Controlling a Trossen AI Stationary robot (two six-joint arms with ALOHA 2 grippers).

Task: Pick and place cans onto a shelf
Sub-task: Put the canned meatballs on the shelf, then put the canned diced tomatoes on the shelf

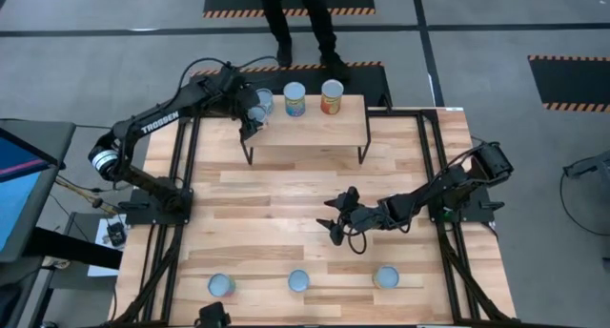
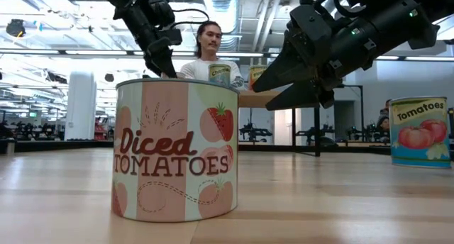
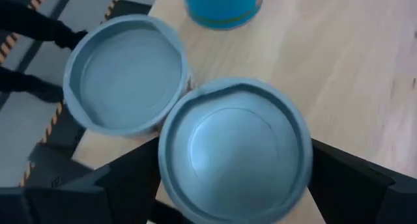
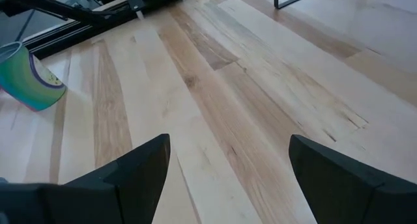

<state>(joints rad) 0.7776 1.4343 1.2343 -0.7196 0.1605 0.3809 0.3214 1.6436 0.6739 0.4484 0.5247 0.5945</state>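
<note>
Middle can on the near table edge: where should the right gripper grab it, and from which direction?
Judging by its pose, grip the middle can across its round side wall, coming straight down. It stands upright, with clear space toward both neighbours. The right gripper is already open above bare table.

person (image 1: 303, 23) standing beyond the wooden table (image 1: 286, 233), perhaps a monitor (image 1: 19, 190) beside it

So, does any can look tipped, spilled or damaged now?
No, nothing stands out. The cans on the shelf stand upright, as do three near the table's front edge. The left hand is around one shelf can.
</note>
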